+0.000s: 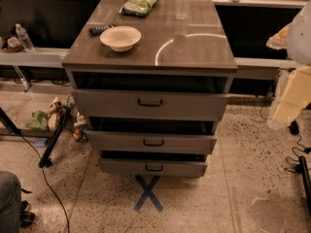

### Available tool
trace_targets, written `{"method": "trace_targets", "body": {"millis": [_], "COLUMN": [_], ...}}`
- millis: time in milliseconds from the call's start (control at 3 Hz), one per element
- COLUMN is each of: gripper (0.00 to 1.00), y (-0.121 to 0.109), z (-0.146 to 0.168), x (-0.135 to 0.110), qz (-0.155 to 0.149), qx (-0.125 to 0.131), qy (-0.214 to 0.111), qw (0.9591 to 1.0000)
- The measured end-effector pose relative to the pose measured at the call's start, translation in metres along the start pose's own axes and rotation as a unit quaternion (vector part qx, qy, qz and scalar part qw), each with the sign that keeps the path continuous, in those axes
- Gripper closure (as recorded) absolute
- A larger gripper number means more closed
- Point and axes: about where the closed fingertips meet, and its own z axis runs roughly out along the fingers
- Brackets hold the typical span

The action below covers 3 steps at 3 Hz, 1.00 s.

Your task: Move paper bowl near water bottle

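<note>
The paper bowl [120, 37], cream-white and shallow, sits upright on the front left of the grey cabinet top [194, 52]. The water bottle [183, 1], tall and clear, stands upright at the back right of the same top, well apart from the bowl. My gripper [282, 114] hangs at the right edge of the view, off the cabinet's right side and above its top. It is far from both the bowl and the bottle and holds nothing that I can see.
A green snack bag [139, 5] lies at the back of the top. A dark wrapped bar [100, 29] lies just left of the bowl. Three drawers [150, 102] stand partly pulled out. A small blue-label bottle [23, 37] stands on a ledge far left. Cables and litter lie on the floor.
</note>
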Motion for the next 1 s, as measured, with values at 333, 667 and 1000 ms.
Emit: {"method": "trace_targets", "body": {"millis": [333, 667, 1000], "gripper": [0.00, 0.00, 0.00], "y": [-0.001, -0.019, -0.040], "z": [0.000, 0.001, 0.013], "x": [-0.001, -0.023, -0.052], "qz": [0.000, -0.002, 0.008], "qx": [0.003, 0.043, 0.086], "qy": [-0.003, -0.056, -0.117], "qw": [1.0000, 0.9975, 0.9894]}}
